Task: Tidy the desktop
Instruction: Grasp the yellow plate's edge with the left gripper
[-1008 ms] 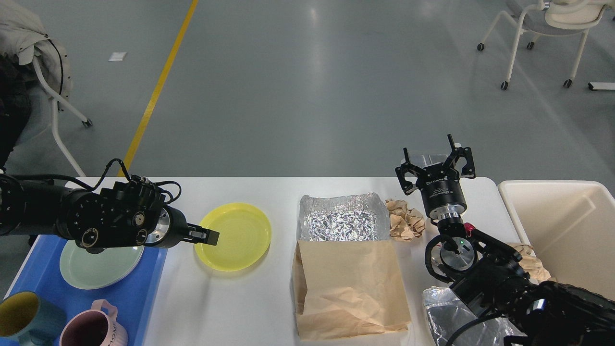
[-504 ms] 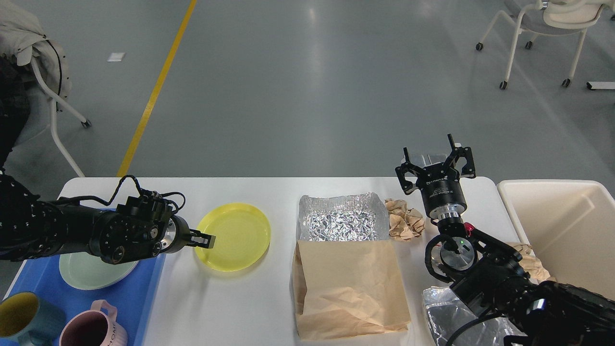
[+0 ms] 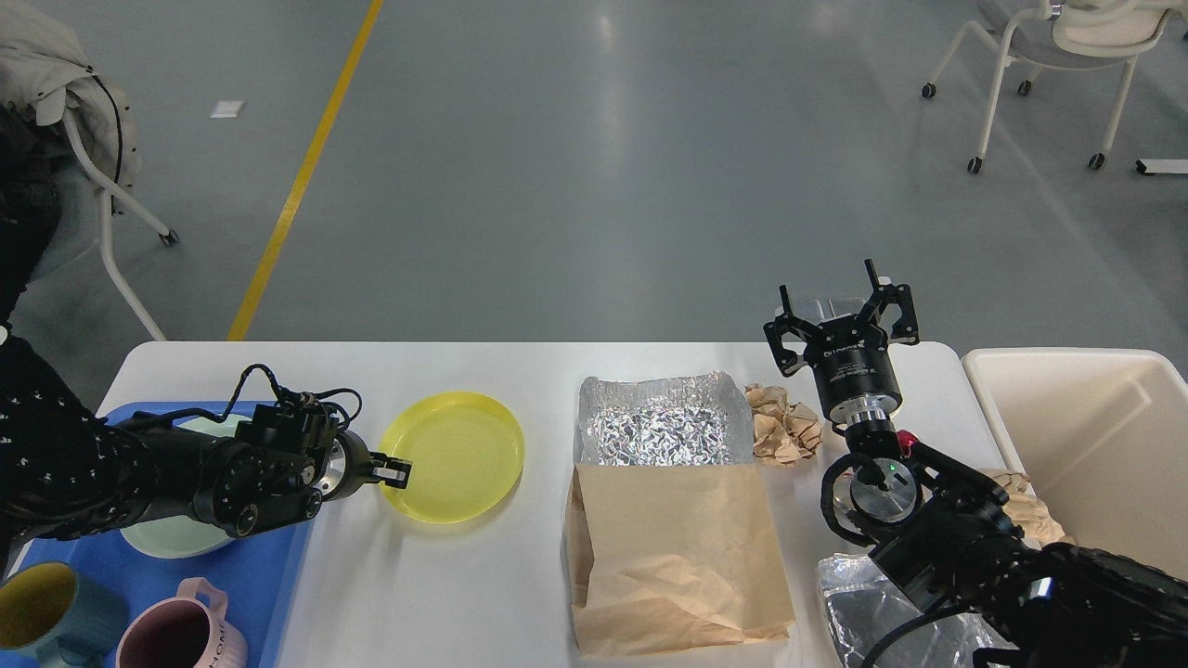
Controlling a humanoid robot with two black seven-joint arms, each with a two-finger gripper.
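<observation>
The white desktop (image 3: 464,575) holds a yellow plate (image 3: 455,456), a foil tray (image 3: 664,431), a flat brown paper bag (image 3: 673,557) and a crumpled brown paper ball (image 3: 784,422). My left gripper (image 3: 394,471) is low over the table at the yellow plate's left rim, its fingers slightly apart around the rim. My right gripper (image 3: 843,311) is open and empty, fingers spread, raised above the table's far edge behind the paper ball.
A blue tray (image 3: 264,575) at the left holds a light green plate (image 3: 167,545), a teal mug (image 3: 46,612) and a pink mug (image 3: 181,635). A beige bin (image 3: 1095,445) stands at the right, with more crumpled paper (image 3: 1026,506) beside it. A silvery bag (image 3: 863,603) lies under my right arm.
My left gripper has dropped lower and drawn back slightly left, still at the yellow plate's left rim. The plate and my right arm have not moved.
</observation>
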